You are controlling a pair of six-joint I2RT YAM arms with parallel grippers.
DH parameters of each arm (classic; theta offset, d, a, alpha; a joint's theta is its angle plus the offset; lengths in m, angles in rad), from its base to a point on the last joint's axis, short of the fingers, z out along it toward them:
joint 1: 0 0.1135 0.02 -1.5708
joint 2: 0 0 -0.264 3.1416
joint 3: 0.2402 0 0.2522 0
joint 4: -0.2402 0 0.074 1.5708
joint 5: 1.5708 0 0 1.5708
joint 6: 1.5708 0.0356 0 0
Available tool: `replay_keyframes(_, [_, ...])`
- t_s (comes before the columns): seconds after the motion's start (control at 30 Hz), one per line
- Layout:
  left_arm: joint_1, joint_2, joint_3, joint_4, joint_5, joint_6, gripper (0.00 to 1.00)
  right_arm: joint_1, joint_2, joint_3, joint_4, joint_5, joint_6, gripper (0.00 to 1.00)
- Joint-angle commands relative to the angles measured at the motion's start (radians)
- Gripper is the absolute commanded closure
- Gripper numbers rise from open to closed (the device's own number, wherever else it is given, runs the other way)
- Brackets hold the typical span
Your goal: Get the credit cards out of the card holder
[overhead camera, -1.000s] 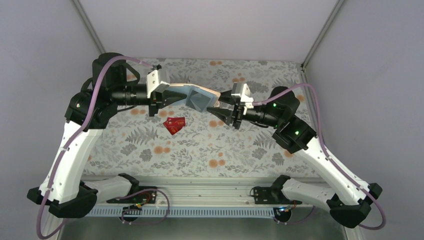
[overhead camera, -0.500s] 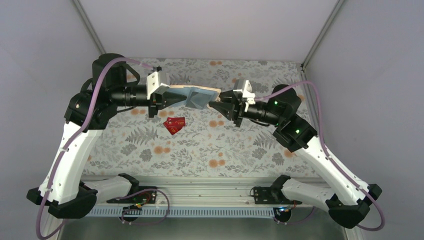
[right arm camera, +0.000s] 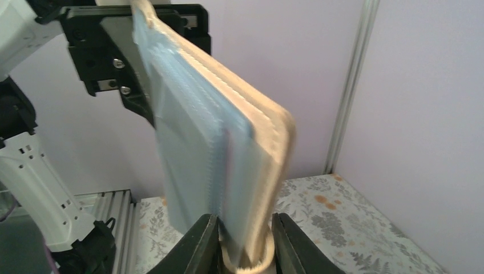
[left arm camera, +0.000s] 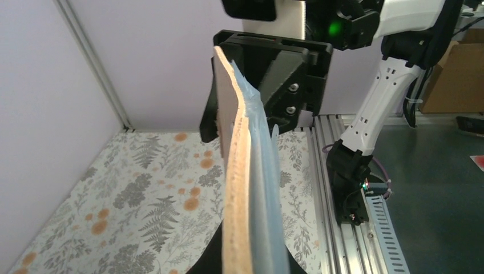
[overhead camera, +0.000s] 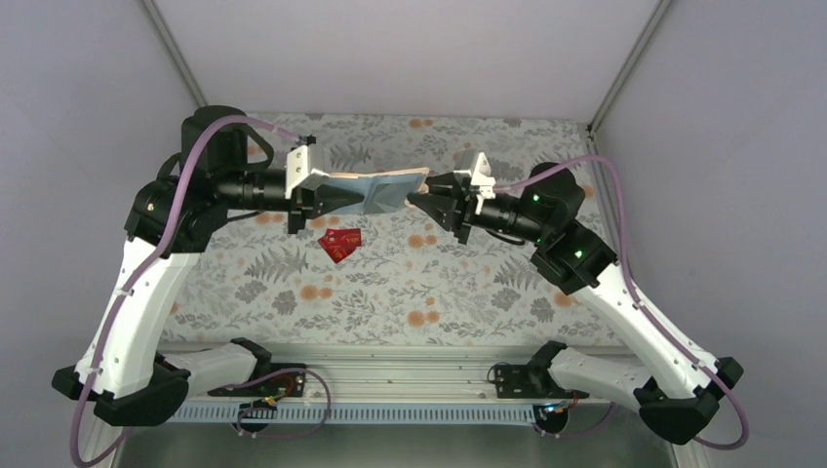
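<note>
One tan card holder [overhead camera: 378, 191] with a pale blue-grey inside hangs in the air above the floral table [overhead camera: 468, 283], stretched between two grippers. The left gripper [overhead camera: 338, 199] is clamped tight on its left end. The right gripper [overhead camera: 421, 198] has both fingers pressed against the opposite end, the tan edge pinched between them in the right wrist view [right arm camera: 245, 244]. Two red credit cards [overhead camera: 339, 242] lie overlapped on the table, just below the left gripper.

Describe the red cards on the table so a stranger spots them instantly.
Find the floral-patterned tabletop. Near the left gripper, which holds a tan folding card holder aloft, lie small overlapping red cards: the only solid red among orange blossoms.
</note>
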Motion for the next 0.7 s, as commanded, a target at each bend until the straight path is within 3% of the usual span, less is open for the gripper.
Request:
replay_keyframes(0.0, [-0.003,-0.009,0.043,-0.011,0.084,0.035,0.98,-0.03,-0.021,0.03,-0.018,0.042,0.013,0.74])
replay_keyframes(0.27, [-0.003,-0.01,0.021,-0.009,0.085,0.032,0.98,-0.034,-0.009,0.041,-0.017,-0.045,0.012,0.68])
replay_keyframes(0.53, [-0.004,0.009,-0.013,0.065,-0.003,-0.07,0.98,-0.013,0.025,0.015,0.007,-0.17,0.005,0.5])
replay_keyframes(0.67, [-0.003,0.016,-0.014,0.072,-0.016,-0.076,0.98,0.003,0.027,0.01,0.028,-0.16,0.022,0.47])
